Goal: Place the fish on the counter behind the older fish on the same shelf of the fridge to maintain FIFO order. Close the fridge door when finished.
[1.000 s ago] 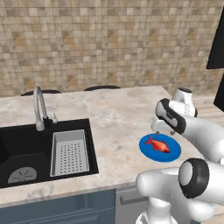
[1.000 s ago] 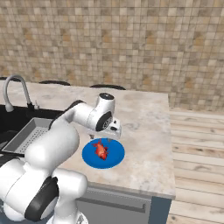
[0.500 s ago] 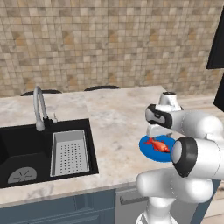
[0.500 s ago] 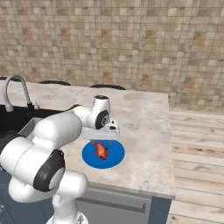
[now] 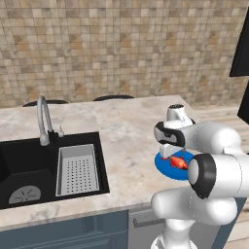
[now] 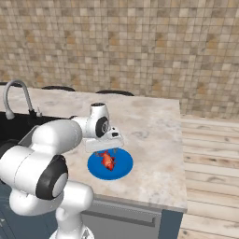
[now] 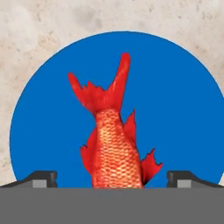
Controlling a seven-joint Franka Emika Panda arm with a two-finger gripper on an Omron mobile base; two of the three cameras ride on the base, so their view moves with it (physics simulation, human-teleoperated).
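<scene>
The fish (image 7: pixel 116 144), bright red-orange with a forked tail, lies on a round blue plate (image 7: pixel 175 109) on the beige marbled counter (image 5: pixel 126 131). In the hand view its tail points up and its body runs down between my two fingertips. My gripper (image 5: pixel 170 154) hangs open just above the fish (image 5: pixel 179 162), pointing straight down and touching nothing. From the right base the gripper (image 6: pixel 105 148) stands over the fish (image 6: pixel 108 160) and the plate (image 6: pixel 122 167). The older fish and its shelf are out of view.
A black sink (image 5: pixel 29 165) with a grey drainer insert (image 5: pixel 77 168) and a metal tap (image 5: pixel 44 119) sits in the counter's left part. A black panel (image 5: pixel 240 48) stands at the upper right. The counter ends to the right at a wooden floor (image 6: pixel 210 154).
The hand has swung left and come down over the plate, now standing right above the fish. The elbow has moved forward. The jaws stayed wide apart.
</scene>
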